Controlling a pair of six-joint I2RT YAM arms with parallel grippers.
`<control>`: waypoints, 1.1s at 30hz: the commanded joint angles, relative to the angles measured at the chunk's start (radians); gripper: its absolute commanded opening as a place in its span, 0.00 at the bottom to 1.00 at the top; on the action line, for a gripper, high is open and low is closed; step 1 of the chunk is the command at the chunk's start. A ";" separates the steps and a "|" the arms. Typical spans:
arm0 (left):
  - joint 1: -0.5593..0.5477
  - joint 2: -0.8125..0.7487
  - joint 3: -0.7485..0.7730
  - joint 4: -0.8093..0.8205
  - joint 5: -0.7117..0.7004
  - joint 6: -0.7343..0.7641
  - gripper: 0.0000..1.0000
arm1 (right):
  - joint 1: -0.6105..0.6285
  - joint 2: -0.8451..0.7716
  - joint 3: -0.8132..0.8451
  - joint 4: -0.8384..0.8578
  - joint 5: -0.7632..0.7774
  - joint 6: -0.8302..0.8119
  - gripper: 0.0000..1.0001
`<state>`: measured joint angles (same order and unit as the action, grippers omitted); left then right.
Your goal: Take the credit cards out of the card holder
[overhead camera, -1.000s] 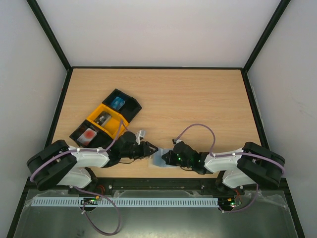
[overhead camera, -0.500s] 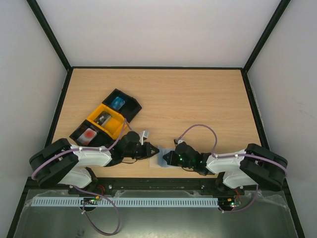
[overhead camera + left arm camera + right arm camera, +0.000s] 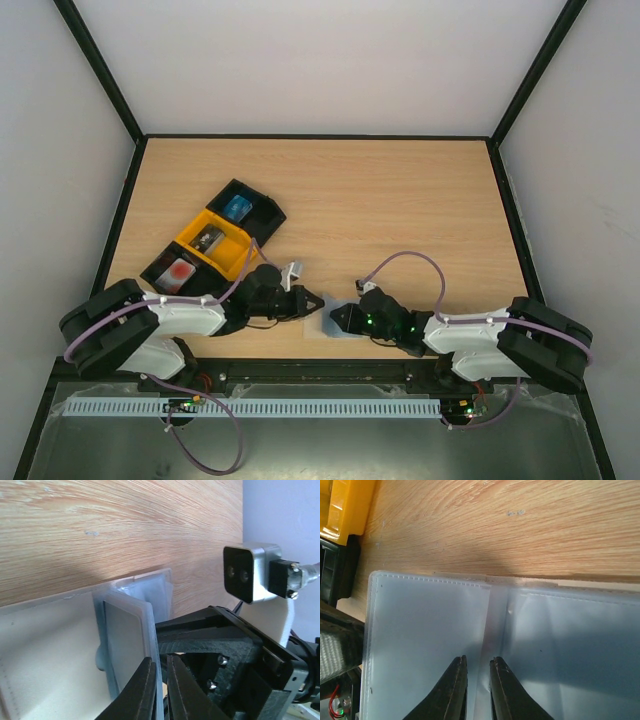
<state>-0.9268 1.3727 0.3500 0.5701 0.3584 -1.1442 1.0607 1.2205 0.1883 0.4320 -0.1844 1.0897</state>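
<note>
Card holder point(image 3: 425, 630), opening step: left gripper point(image 3: 161, 680) pinches flap point(image 3: 125, 640), right gripper point(image 3: 477, 667) slightly parted, holding nothing. Next: peel flap back, expose cards.

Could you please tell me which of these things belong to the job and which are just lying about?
In the job: card holder, left pincer, right pincer.
Lying about: black-and-yellow trays, blue item in one compartment.
</note>
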 commanded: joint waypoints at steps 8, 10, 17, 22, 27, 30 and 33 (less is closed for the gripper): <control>-0.021 0.029 0.027 0.055 0.008 -0.019 0.26 | 0.003 -0.014 -0.023 0.039 0.036 0.023 0.18; -0.033 0.022 0.045 0.028 -0.013 -0.009 0.28 | 0.003 -0.025 -0.031 0.039 0.043 0.026 0.17; -0.053 0.037 0.078 0.007 -0.024 0.000 0.18 | 0.003 -0.082 -0.038 -0.002 0.058 0.026 0.15; -0.056 0.046 0.089 -0.006 -0.031 0.005 0.21 | 0.002 -0.189 -0.040 -0.084 0.095 0.022 0.22; -0.061 0.050 0.133 -0.119 -0.070 0.048 0.31 | 0.002 -0.248 -0.051 -0.125 0.099 0.019 0.24; -0.061 0.033 0.138 -0.197 -0.123 0.060 0.37 | 0.003 -0.248 -0.050 -0.128 0.084 0.015 0.24; -0.053 0.004 0.112 -0.223 -0.171 0.056 0.40 | 0.003 -0.228 -0.034 -0.117 0.055 0.008 0.21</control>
<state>-0.9833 1.4090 0.4740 0.4374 0.2691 -1.1091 1.0607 0.9821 0.1513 0.3347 -0.1238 1.1088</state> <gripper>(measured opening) 0.379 0.218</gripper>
